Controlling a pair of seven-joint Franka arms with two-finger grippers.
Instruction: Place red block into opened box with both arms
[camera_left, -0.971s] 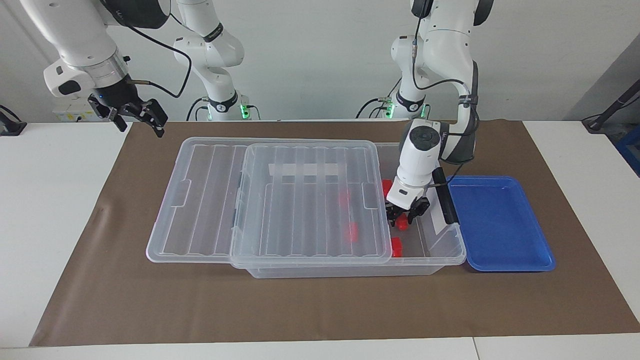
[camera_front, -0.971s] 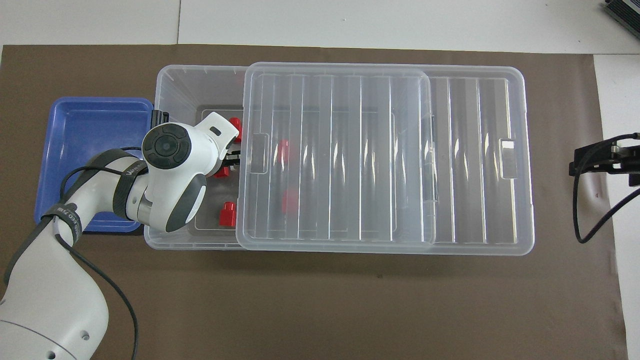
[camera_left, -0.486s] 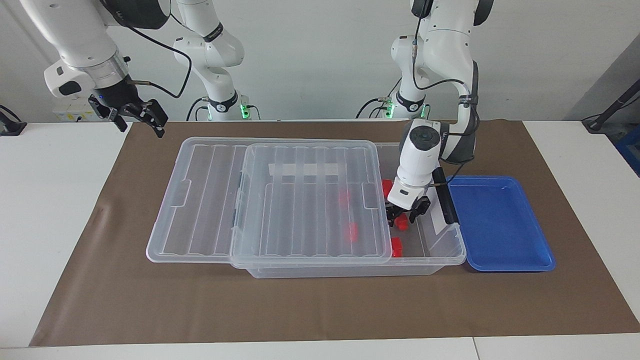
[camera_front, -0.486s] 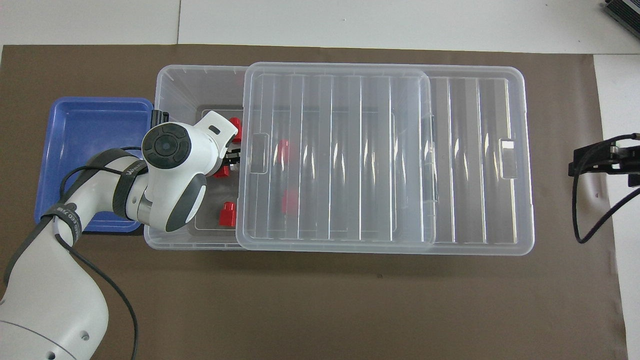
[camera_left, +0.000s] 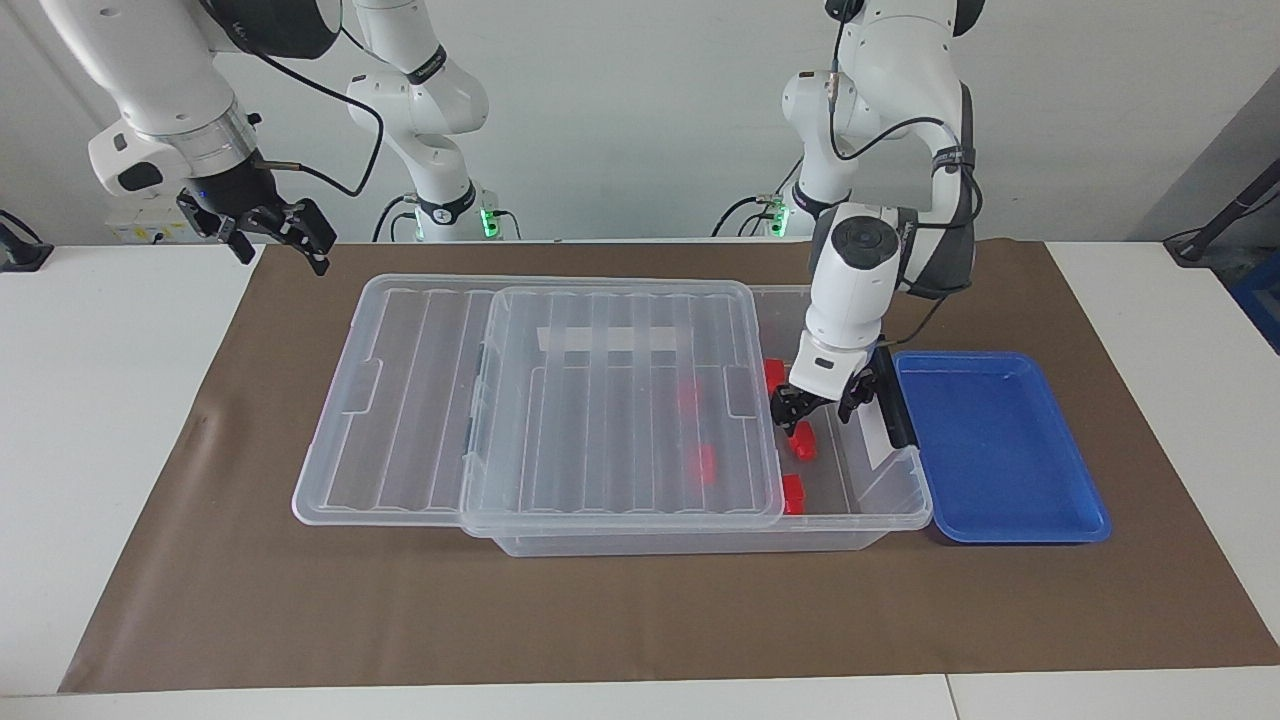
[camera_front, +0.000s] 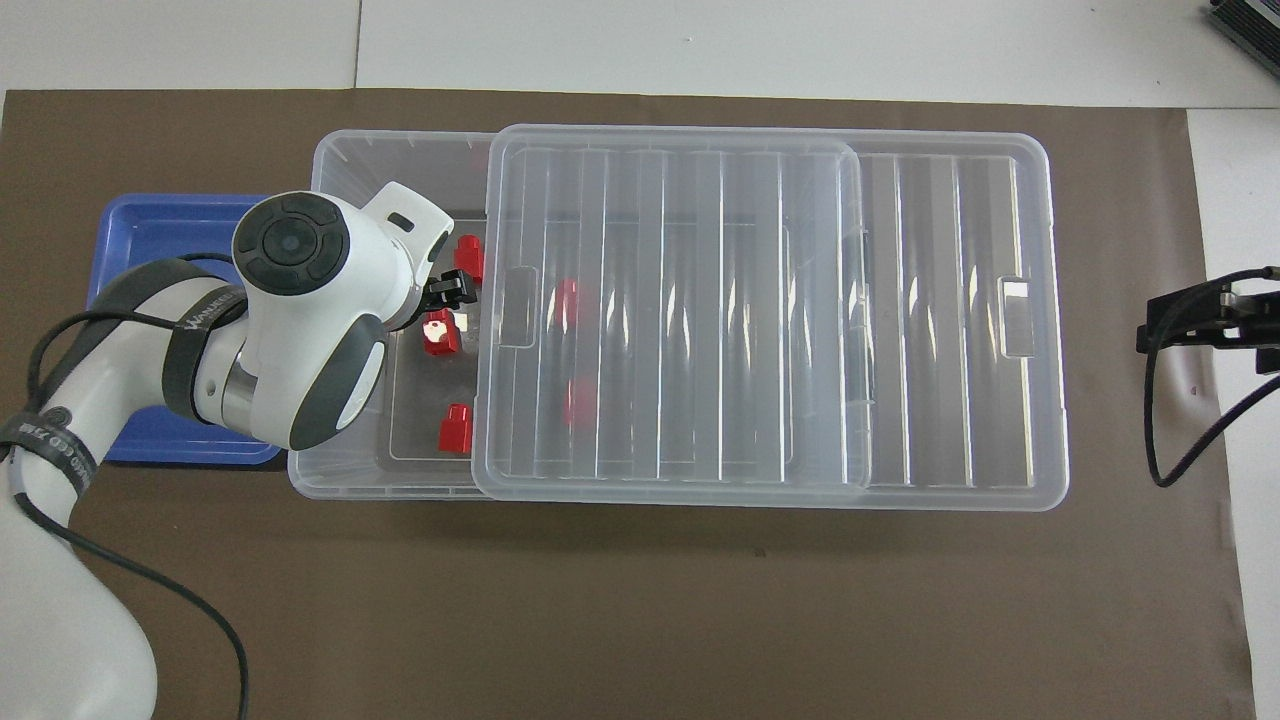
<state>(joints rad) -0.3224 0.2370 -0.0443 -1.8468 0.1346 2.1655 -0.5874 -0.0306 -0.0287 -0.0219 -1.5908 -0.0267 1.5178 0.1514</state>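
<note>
Five red blocks (camera_left: 793, 493) in all, each inside the box (camera_left: 700, 541): three in the uncovered end, two dimly visible under the lid (camera_left: 620, 400). One block (camera_left: 803, 440) on the box floor, directly beneath the left gripper (camera_left: 822, 402), whose fingers are spread wide and pinching nothing. Right gripper (camera_left: 278, 232) waiting, likewise spread and holding nothing, above the mat (camera_left: 200, 560) at its own end.

Risks from here:
- catching the lid's edge or the black handle (camera_left: 895, 405) on the way up, given the narrow gap between them
- nudging the block with a fingertip if lifted aslant
- dragging the lid askew

Tray (camera_left: 1000, 450) just beside the box.
</note>
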